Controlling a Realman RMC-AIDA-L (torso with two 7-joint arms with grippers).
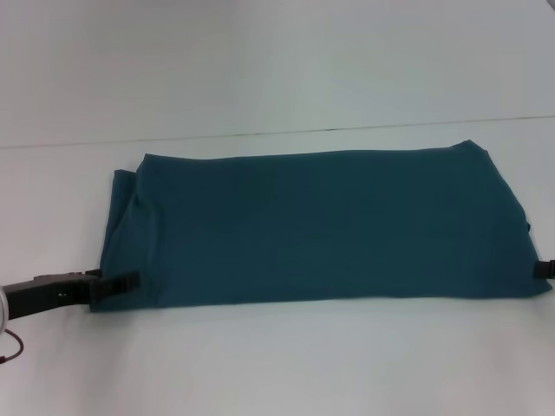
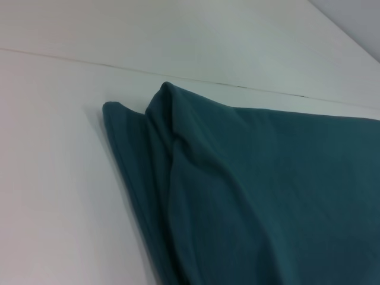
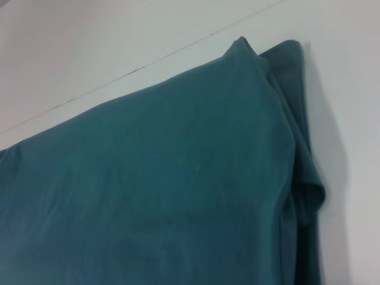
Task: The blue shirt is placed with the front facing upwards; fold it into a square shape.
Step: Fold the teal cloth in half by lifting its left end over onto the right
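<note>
Blue shirt (image 1: pixel 316 230) laid flat on table (image 1: pixel 277 364), already folded into long wide band, lettering hidden. Left gripper (image 1: pixel 128 281) at near left corner, right gripper (image 1: pixel 545 268) at near right edge; finger state cannot be told. Crosswise folds into square judged left.

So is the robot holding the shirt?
Cannot tell: the left gripper and right gripper sit at the blue shirt's near corners.
</note>
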